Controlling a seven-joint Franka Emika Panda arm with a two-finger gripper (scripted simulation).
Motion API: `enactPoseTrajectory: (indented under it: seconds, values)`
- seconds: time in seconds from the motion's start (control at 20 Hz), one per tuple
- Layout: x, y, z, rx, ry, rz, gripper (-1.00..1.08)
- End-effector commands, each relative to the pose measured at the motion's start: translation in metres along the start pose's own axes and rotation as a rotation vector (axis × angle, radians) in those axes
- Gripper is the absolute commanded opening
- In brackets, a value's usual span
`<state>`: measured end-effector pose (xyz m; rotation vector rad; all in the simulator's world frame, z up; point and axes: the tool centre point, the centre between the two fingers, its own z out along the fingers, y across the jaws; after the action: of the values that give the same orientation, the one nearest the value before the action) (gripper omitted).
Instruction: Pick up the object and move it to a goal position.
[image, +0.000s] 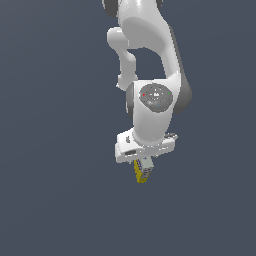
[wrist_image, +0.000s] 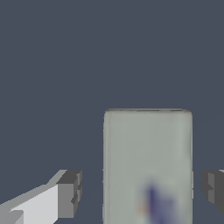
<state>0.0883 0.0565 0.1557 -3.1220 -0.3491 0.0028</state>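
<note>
While the exterior view hides it, gripper stands wide around box

Exterior view: set back, facing the arm and pincer. Wrist view: close behind the fingers. Both share the box.

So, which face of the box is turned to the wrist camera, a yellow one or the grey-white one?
The grey-white face of the box, with a blurred blue mark. The yellow sides show only in the exterior view.
</note>
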Motion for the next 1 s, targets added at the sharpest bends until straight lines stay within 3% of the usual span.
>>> enactPoseTrajectory:
  seconds: [0.0, 0.2, 0.25, 0.95]
  values:
    - [0.0007, 0.0002, 0.0046, 0.0, 0.002, 0.0, 1.0]
    - [0.0018, 0.0003, 0.0038, 0.0, 0.002, 0.0, 1.0]
    - [0.0018, 0.0003, 0.0038, 0.0, 0.002, 0.0, -1.0]
    - [-0.0006, 0.0022, 0.003, 0.0, 0.002, 0.0, -1.0]
